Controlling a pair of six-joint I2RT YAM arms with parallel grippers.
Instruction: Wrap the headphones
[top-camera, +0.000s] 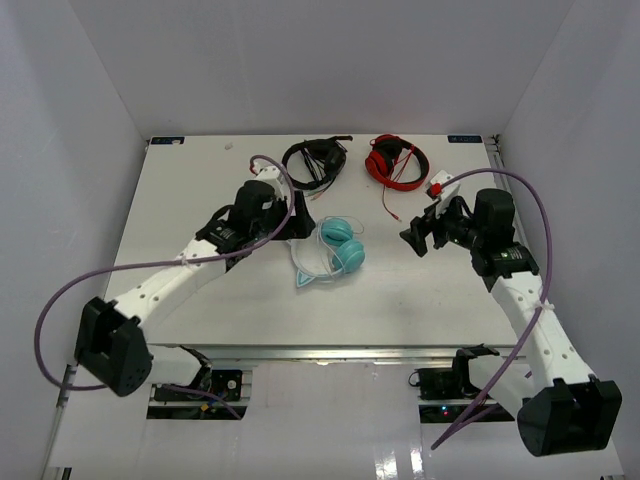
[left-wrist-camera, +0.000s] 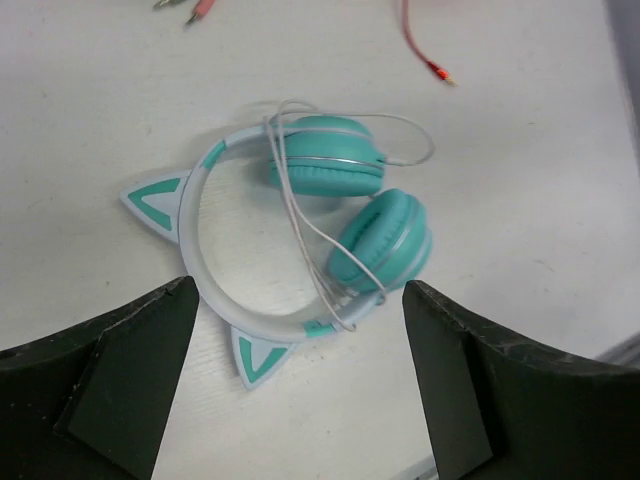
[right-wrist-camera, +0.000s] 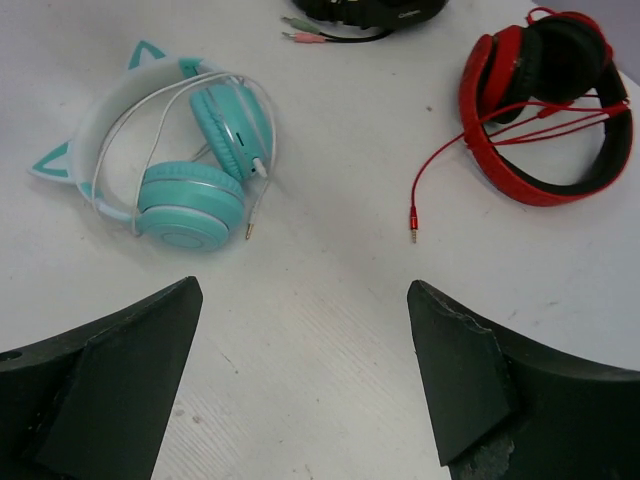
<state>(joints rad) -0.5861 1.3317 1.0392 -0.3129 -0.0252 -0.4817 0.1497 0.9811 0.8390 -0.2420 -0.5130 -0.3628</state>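
The teal headphones (top-camera: 338, 252) lay flat near the middle of the white tabletop (top-camera: 420, 300), between the 2 arms. Their 2 round ear cups (left-wrist-camera: 383, 240) were turned inward and sat close together inside the curve of the pale headband (left-wrist-camera: 190, 235), which carried 2 small cat-ear points (left-wrist-camera: 155, 203) with teal centres. The thin white cable (left-wrist-camera: 300, 230) ran in loose loops across the headband and over both cups, with 1 strand bowing out to the side. Its small plug (right-wrist-camera: 248, 231) rested on the tabletop just beside the cups.

The left hand (top-camera: 298, 224) was well above the tabletop, to the left of the headphones. Its fingers (left-wrist-camera: 140, 350) were spread wide with nothing between them, and it did not touch the headband. The right hand (right-wrist-camera: 300, 300) was well apart to the right, also wide open and empty.

Black headphones (top-camera: 315, 160) and red headphones (top-camera: 396, 160) lay side by side toward the far edge. The red cable (right-wrist-camera: 440, 165) trailed toward the middle and ended in a plug.
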